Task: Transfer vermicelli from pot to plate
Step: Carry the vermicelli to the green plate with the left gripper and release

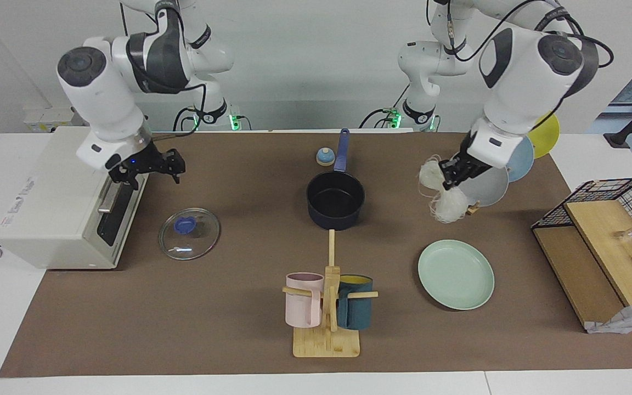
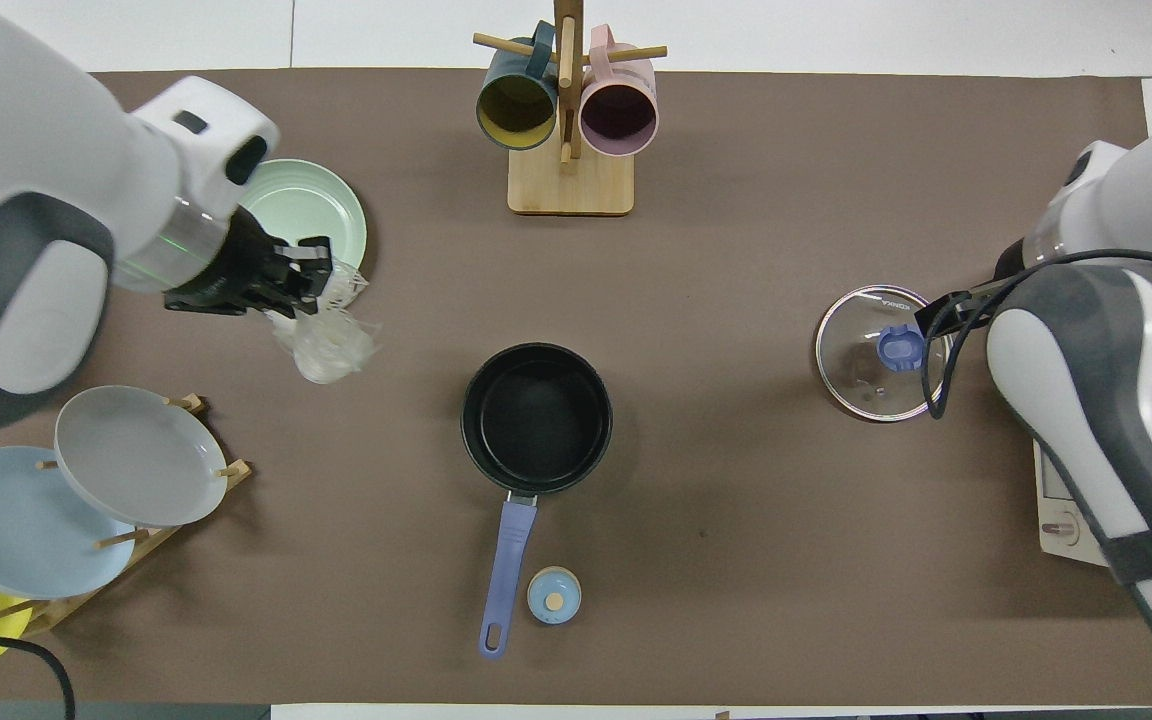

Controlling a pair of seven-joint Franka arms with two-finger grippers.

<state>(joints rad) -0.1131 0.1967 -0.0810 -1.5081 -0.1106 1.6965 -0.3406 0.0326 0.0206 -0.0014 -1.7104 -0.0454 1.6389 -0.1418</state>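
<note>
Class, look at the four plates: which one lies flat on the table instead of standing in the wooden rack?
The mint green plate; the grey plate, light blue plate and yellow plate stand tilted in the rack.
</note>
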